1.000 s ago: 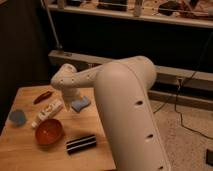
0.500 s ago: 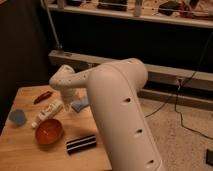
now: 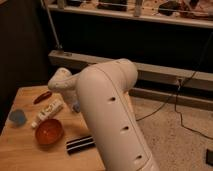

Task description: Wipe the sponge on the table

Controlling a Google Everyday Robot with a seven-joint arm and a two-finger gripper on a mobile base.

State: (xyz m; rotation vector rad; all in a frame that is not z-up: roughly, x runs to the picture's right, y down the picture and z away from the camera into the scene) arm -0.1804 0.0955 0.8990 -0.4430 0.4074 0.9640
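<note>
The light wooden table (image 3: 20, 150) fills the lower left. Only a small light-blue sliver of the sponge (image 3: 76, 106) shows on it, right beside my white arm (image 3: 107, 107). That arm rises large in the middle of the view, and its wrist end (image 3: 61, 81) bends down over the table's far side. My gripper is mostly visible just left of the arm, right by the sponge.
An orange bowl (image 3: 49, 131), a white tube (image 3: 47, 112), a red object (image 3: 42, 96) and a round blue cup (image 3: 17, 116) lie on the table's left half. A black-and-white striped block (image 3: 80, 144) sits near the front. A dark shelf unit (image 3: 130, 30) stands behind.
The arm has swung further in front of the camera and now covers most of the sponge, which showed more fully a second ago. The other objects have not moved.
</note>
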